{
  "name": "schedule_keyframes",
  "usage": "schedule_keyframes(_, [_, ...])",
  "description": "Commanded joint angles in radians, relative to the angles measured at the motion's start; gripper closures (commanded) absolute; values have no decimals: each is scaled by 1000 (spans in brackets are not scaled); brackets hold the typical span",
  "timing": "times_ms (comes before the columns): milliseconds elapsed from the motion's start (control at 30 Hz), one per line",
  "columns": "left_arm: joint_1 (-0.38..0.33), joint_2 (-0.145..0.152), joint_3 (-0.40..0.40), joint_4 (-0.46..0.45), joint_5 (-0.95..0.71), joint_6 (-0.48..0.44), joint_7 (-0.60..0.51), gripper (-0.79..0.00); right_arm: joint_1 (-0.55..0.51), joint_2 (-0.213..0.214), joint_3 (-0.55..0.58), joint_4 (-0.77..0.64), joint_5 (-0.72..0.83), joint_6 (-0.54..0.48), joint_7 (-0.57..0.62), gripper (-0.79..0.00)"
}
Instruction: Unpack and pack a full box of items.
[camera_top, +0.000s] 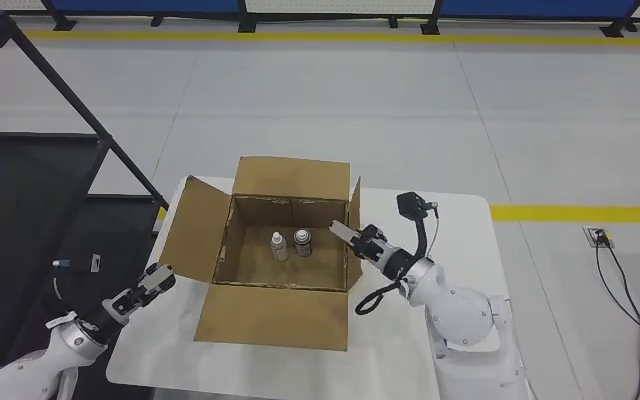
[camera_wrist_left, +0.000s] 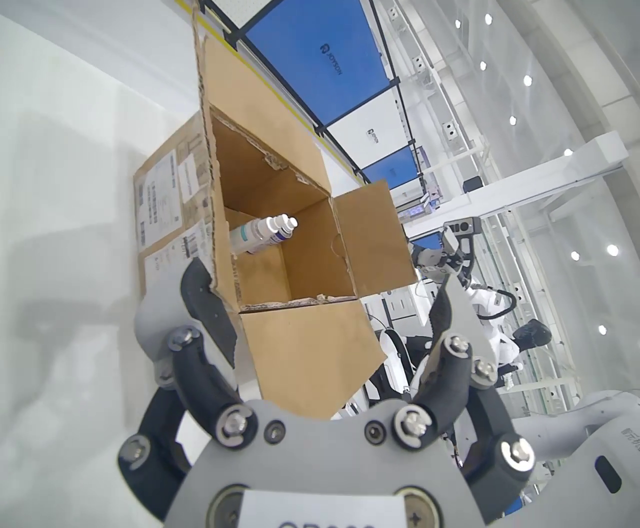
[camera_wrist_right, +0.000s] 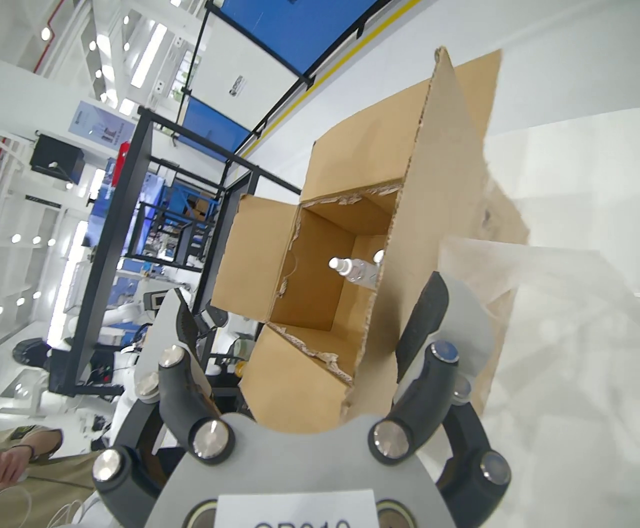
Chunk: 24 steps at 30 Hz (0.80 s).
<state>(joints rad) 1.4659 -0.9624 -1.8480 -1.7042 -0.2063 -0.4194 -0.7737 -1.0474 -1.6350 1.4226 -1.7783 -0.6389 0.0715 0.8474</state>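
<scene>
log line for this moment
box open | two bottles inside | left gripper open at left flap | right gripper open at right flap

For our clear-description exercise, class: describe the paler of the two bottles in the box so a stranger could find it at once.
Start at the white table and the open cardboard box on it. Two small bottles stand side by side inside. The paler bottle is see-through with a white cap; the darker bottle beside it is grey.
</scene>
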Motion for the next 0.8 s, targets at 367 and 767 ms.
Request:
schedule_keyframes(367, [-95,-4,164,-15,96,56,-8,-785,233,-11,-123,369,141,-19,-72,-785])
schedule_keyframes(767, [-169,-12,283,39,168,84,7,-785,288,-4,-160,453,162,-44,-98,-785])
